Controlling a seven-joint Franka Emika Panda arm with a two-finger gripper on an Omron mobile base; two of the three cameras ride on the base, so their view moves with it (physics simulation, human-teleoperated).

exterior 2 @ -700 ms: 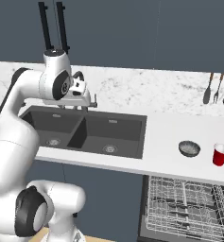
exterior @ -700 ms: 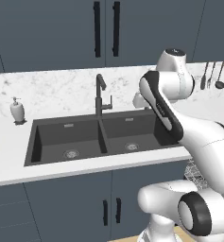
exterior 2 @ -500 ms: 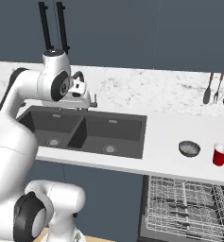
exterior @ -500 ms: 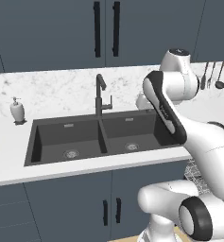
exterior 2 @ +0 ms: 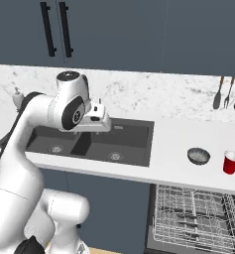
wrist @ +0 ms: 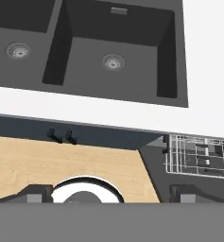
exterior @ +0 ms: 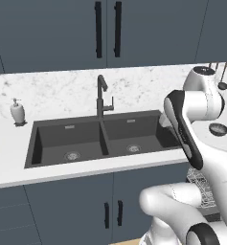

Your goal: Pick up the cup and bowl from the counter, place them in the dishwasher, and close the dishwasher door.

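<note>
The red cup (exterior 2: 232,162) stands upright at the right end of the white counter (exterior 2: 176,141), and the dark grey bowl (exterior 2: 199,156) sits just left of it, a small gap between them. The bowl (exterior: 218,129) also peeks out past my arm in the left base view. Below them the dishwasher's wire rack (exterior 2: 198,216) is pulled out, with the dark grey door (wrist: 153,172) folded down under it. My gripper (wrist: 111,194) hangs open and holds nothing above the counter's front edge by the right sink basin (wrist: 114,59), well left of the bowl.
A black faucet (exterior: 101,95) rises behind the double sink (exterior: 98,139). At the far left stands a white soap bottle (exterior: 17,112). Utensils (exterior 2: 228,94) hang on the wall at the right. Under the counter are blue-grey cabinet doors (exterior: 112,210), with wooden floor (wrist: 61,160) below.
My arm has swung right and somewhat down, bringing the hand nearer the right basin. Cup, bowl and rack have not moved, and the base has stayed put.
</note>
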